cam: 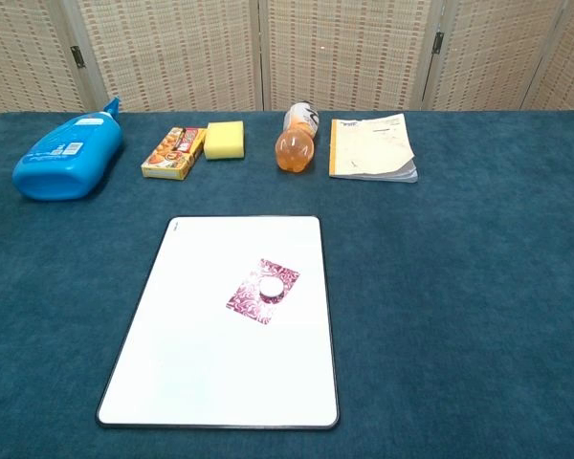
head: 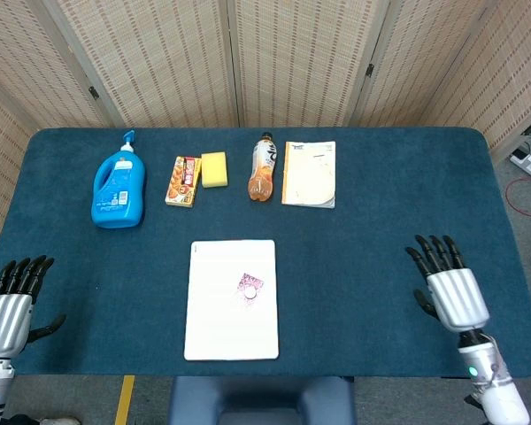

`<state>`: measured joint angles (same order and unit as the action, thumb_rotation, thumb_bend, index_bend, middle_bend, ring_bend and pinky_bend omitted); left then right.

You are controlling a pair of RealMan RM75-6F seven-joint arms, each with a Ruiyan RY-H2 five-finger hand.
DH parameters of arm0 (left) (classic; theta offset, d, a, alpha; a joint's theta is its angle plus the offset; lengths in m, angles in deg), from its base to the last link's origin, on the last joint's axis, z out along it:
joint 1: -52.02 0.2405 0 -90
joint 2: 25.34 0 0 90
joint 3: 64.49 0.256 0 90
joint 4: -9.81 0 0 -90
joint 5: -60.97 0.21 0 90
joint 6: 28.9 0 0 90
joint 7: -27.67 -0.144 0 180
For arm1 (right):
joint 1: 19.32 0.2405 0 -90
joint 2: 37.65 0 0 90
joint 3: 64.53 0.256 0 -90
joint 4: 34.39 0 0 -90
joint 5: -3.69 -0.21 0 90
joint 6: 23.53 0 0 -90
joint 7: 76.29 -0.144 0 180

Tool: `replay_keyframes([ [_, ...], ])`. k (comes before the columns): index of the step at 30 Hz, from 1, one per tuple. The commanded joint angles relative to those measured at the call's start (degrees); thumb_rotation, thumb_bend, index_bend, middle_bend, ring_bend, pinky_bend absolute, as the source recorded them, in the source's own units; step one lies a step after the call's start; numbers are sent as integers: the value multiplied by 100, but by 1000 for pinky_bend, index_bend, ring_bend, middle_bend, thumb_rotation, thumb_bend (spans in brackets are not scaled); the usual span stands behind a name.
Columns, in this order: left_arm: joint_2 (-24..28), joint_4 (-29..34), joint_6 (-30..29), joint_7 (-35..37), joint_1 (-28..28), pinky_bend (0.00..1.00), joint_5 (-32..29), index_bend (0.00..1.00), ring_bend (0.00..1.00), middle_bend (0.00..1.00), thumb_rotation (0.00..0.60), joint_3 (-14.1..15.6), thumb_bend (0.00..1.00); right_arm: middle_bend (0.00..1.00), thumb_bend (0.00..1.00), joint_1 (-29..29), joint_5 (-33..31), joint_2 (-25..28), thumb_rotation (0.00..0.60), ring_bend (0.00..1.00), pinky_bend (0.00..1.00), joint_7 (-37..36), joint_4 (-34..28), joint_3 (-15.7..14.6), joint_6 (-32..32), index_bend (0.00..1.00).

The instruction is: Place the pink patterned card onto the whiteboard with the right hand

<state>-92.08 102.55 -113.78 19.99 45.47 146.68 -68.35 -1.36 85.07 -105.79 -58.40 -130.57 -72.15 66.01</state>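
The pink patterned card [cam: 262, 291] lies flat on the whiteboard [cam: 201, 373], right of its middle, with a small white round piece on top of it; in the head view the card [head: 250, 287] shows on the whiteboard [head: 221, 328] too. My right hand [head: 449, 288] hovers at the table's near right, fingers spread, holding nothing, far from the card. At the near left edge my left hand [head: 11, 305] is open and empty. Neither hand appears in the chest view.
Along the far side lie a blue detergent bottle [head: 119, 188], a snack box [head: 184, 181], a yellow sponge [head: 214, 169], an orange drink bottle [head: 262, 168] and a notebook [head: 309, 173]. Blue cloth covers the table [head: 389, 212].
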Motion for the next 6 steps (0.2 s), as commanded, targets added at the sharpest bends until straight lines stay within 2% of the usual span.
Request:
replay_keyframes([
  [1,-33,24,-14,-55,-5,0,-14,102,83,111,600,-6,239,88,343,-422,182,90,600,38,0,-394,240,-134,263,148],
  [6,-63,36,2,-88,-31,0,-20,102,83,111,600,-11,239,88,344,-609,228,22,600,31,0,-629,395,-49,223,148],
])
